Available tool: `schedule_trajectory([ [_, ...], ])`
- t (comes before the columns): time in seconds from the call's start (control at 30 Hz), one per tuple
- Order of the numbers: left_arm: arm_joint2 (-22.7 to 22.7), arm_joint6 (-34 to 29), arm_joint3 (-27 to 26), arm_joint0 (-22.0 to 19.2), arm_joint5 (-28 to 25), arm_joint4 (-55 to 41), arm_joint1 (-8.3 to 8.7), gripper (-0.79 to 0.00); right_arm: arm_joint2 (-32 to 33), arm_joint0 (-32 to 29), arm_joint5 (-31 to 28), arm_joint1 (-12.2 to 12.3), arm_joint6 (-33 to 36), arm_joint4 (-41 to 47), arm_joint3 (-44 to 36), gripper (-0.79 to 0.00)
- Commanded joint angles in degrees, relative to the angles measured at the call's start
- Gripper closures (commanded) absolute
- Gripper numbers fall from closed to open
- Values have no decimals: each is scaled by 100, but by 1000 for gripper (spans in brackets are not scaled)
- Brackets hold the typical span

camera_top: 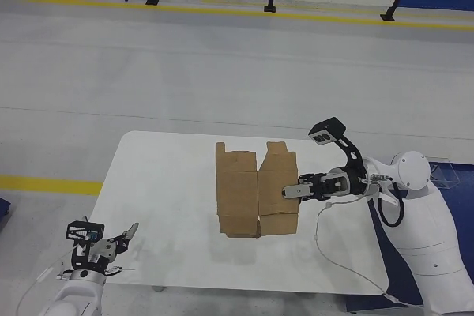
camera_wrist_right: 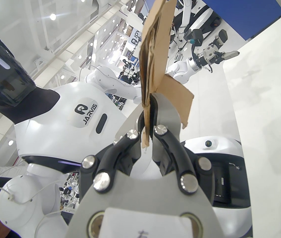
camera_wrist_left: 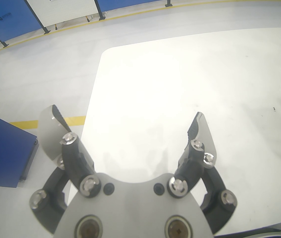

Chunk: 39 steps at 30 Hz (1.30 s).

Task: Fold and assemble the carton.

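Altogether one white table (camera_top: 166,237) carries the scene, with one brown cardboard carton (camera_top: 249,193) and two grippers over it. Seen from above, the carton is a flattened blank, two panels side by side with short flaps at its far and near ends, spread over the table's middle. It does not rest on the surface but hangs well above it.

The right gripper (camera_top: 289,190) comes in from the carton's right side and meets its right edge about halfway along. The right wrist view adds what the top view cannot. It shows the carton edge-on, with several cardboard layers pinched between the two fingers, which are clamped narrow on that edge. One flap (camera_wrist_right: 177,97) bends away beside the fingers.

The left gripper (camera_top: 123,237) hangs at the table's near left corner, well apart from the carton. Its own wrist view shows its fingers spread wide over bare tabletop.
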Motion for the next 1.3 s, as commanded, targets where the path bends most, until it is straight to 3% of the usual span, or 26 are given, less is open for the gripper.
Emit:
schedule_trajectory([
  [0.0, 0, 0, 0, 0, 0, 0, 0, -785, 0, 0, 0, 0, 0, 0, 0, 0],
  [0.53, 0, 0, 0, 0, 0, 0, 0, -785, -9, -28, 25, -3, -45, 28, 0, 0],
  [0.67, 0, 0, 0, 0, 0, 0, 0, -785, -120, -149, 389, -80, 0, 1579, 292, 0],
  [0.8, 0, 0, 0, 0, 0, 0, 0, -785, -516, -136, 1406, -166, 0, 3281, 537, 0],
  [0.93, 0, 0, 0, 0, 0, 0, 0, -785, -936, -275, 3073, -339, 0, 5527, 741, 0],
  [0.97, 0, 0, 0, 0, 0, 0, 0, -785, -1199, -344, 3095, -400, -20, 6030, 781, 0],
  [1.1, 0, 0, 0, 0, 0, 0, 0, -785, -2187, -463, 4353, -574, -1276, 8384, 581, 0],
  [1.27, 0, 0, 0, 0, 0, 0, 0, -785, -2438, -822, 6550, -706, -3475, 10652, 746, 0],
])
